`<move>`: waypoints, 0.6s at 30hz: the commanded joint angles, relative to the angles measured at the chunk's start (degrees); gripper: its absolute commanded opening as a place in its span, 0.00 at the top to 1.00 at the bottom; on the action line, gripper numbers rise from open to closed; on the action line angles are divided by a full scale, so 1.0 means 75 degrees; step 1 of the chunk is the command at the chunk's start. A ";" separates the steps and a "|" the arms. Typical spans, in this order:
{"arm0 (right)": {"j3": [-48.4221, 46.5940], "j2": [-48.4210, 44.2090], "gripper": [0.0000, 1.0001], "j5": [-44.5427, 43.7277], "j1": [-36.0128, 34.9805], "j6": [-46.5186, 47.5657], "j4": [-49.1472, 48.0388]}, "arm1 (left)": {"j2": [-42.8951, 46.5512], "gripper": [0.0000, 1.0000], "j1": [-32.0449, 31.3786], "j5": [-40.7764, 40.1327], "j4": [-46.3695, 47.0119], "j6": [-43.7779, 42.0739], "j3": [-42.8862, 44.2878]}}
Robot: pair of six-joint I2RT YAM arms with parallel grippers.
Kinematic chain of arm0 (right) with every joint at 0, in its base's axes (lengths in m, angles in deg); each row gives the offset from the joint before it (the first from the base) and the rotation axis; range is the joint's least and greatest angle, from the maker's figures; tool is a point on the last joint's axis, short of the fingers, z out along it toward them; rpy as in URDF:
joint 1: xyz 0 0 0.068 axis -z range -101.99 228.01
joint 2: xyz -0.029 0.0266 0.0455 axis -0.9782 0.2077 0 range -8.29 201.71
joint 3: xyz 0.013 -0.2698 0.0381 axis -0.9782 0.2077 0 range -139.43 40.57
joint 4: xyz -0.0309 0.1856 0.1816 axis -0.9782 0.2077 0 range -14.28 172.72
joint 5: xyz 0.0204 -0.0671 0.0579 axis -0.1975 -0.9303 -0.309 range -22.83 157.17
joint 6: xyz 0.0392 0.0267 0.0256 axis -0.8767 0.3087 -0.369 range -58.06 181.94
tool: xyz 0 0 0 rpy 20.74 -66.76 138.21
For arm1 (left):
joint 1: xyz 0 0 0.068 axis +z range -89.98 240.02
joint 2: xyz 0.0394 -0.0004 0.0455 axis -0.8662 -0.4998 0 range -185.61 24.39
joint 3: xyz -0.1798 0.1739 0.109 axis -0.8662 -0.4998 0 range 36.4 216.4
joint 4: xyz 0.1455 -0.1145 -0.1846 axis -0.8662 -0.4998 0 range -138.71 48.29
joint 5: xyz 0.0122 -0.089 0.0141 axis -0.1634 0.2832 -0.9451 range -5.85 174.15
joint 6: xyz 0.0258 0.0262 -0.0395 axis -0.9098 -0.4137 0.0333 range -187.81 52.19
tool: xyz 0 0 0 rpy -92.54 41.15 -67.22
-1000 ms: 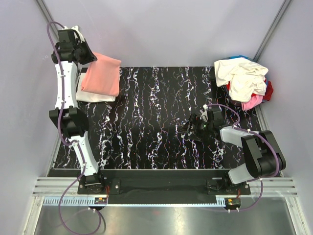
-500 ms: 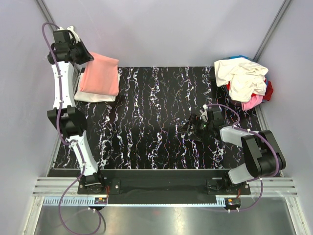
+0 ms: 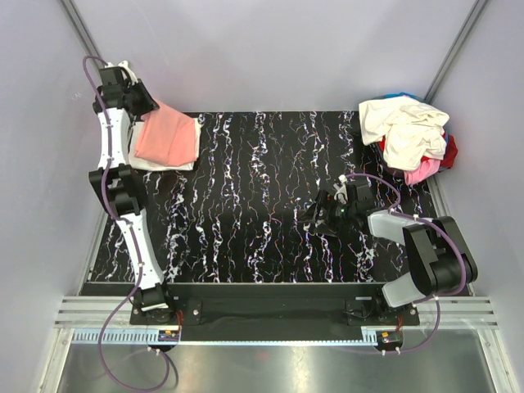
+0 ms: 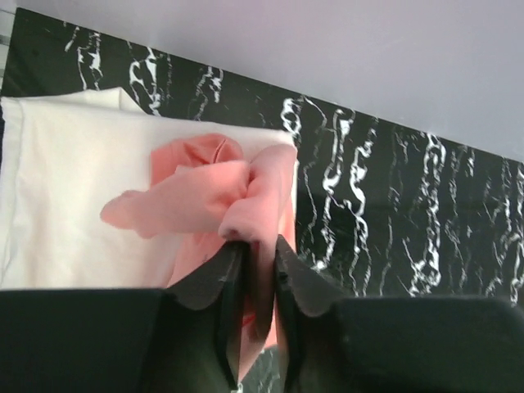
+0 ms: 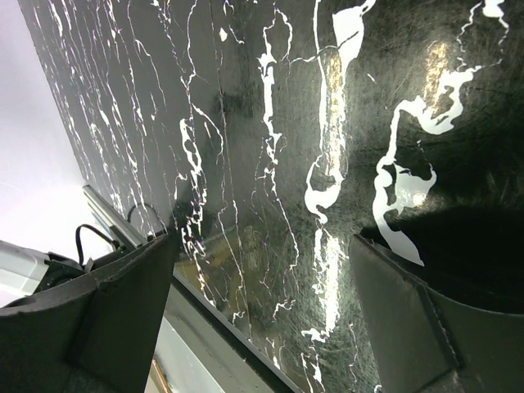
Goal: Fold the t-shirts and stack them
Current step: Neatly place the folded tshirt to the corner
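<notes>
A folded salmon-pink t-shirt lies on a folded white t-shirt at the mat's far left corner. My left gripper is at the pink shirt's far left edge. In the left wrist view its jaws stand narrowly apart with a pinch of bunched salmon-pink cloth between them, over the white shirt. A loose pile of t-shirts in cream, red, bright pink and blue sits at the far right. My right gripper rests low over the mat, open, with nothing between its fingers.
The black marbled mat covers the table between the two shirt spots. Grey walls close in the left, far and right sides. A metal rail runs along the mat's near edge by the arm bases.
My left arm has come down, and the salmon-pink shirt has shifted left and settled lower on the white one. The right arm has not moved.
</notes>
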 commanded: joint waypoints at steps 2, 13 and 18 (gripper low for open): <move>-0.0221 0.0156 0.06 0.0037 -0.0044 0.0145 -0.0046 | 0.0139 0.66 0.0161 -0.1015 0.1714 -0.0183 -0.0104; -0.0221 0.0121 0.05 0.0002 -0.0044 0.0121 -0.0046 | 0.0549 0.01 0.0290 -0.2088 0.1433 0.0296 -0.0034; -0.0221 0.0121 0.05 -0.0010 -0.0056 0.0121 -0.0034 | 0.1285 0.01 0.0208 -0.2123 0.1398 0.0566 -0.0210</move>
